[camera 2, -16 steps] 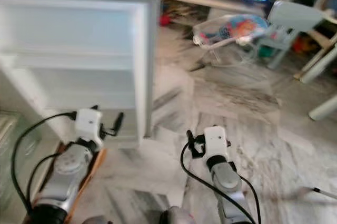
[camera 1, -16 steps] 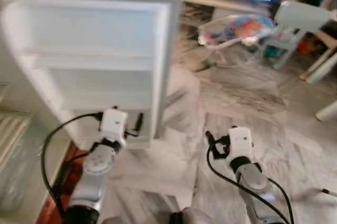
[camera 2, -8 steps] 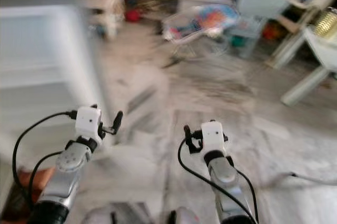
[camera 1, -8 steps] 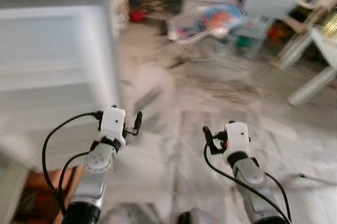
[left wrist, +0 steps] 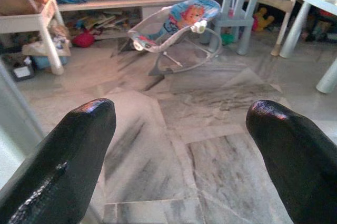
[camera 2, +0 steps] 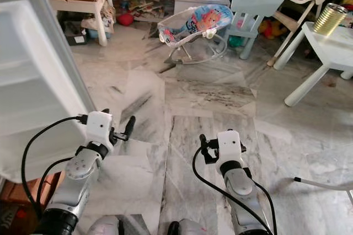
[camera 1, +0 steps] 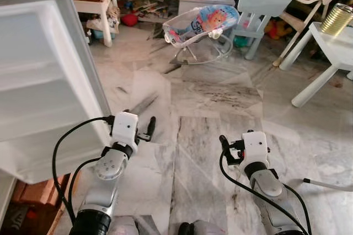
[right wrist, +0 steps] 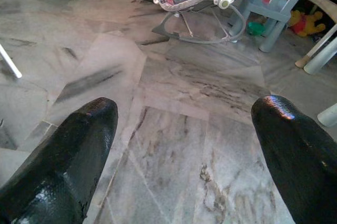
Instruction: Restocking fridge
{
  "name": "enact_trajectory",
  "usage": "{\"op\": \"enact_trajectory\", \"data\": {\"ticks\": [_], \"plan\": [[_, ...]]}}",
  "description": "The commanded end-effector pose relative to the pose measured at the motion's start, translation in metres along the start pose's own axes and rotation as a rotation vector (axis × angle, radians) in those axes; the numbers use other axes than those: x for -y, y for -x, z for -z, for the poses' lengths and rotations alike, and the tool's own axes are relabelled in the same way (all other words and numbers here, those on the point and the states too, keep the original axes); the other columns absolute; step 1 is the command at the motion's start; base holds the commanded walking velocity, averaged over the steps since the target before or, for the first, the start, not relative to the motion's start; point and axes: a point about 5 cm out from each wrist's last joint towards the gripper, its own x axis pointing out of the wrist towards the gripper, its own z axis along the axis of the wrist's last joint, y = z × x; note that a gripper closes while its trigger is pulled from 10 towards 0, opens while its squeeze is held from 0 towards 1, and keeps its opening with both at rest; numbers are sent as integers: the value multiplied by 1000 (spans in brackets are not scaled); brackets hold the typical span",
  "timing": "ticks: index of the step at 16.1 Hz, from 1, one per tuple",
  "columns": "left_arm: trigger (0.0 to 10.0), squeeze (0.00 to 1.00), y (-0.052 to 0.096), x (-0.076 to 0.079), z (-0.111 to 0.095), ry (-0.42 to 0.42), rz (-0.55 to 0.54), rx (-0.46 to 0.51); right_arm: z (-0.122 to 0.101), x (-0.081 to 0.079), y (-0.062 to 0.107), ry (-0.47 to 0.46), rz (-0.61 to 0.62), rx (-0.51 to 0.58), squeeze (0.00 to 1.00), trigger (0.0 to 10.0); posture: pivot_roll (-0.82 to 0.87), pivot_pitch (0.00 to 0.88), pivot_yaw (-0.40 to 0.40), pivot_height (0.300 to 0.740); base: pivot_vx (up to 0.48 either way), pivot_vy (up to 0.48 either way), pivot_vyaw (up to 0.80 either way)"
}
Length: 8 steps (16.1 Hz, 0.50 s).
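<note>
- The left end effector (camera 1: 148, 130) is held out low in the lower left of the head view. Its two black fingers (left wrist: 68, 150) stand wide apart with nothing between them.
- The right end effector (camera 1: 225, 148) sits at lower centre-right, its fingers (right wrist: 73, 155) equally wide apart and empty, pointing across bare marble floor (camera 1: 209, 97).
- The fridge door (camera 1: 38, 75) fills the left edge of the frame. It hangs open, white, its moulded inner shelves bare.
- A gold-coloured can (camera 1: 336, 19) stands upright on a small white desk (camera 1: 337, 47) at the upper right corner, well apart from both arms. It looks like the likely item to restock: metallic, ribbed, probably slippery and easily dented.
- Risk, as a judgement: a baby bouncer (camera 1: 201, 22) and a pale blue child's chair (camera 1: 265, 3) crowd the upper centre. Walking towards the desk could clip them.
- A thin white tubular leg rests on the floor at lower right and could catch a foot.
- Turning away with the door left open, the left arm could knock its edge.
</note>
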Motion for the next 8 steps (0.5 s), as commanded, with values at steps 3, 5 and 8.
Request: {"op": "enact_trajectory", "data": {"ticks": [3, 5, 8], "plan": [[10000, 0, 14, 4, 4, 1, 20, 1, 0, 0, 0, 0, 0, 3, 0, 10000, 129, 97, -80, 740, 0, 0, 0], [10000, 0, 24, 1, 9, -15, 7, -18, -1, 0, -2, -4, 1, 1, 0, 10000, 138, 103, -78, 740, 0, 0, -800], [10000, 0, 33, -2, 4, -24, 0, -7, -9, 1, -5, 5, 0, 35, 0, 10000, 146, 115, -81, 740, 0, 0, -800]]}}
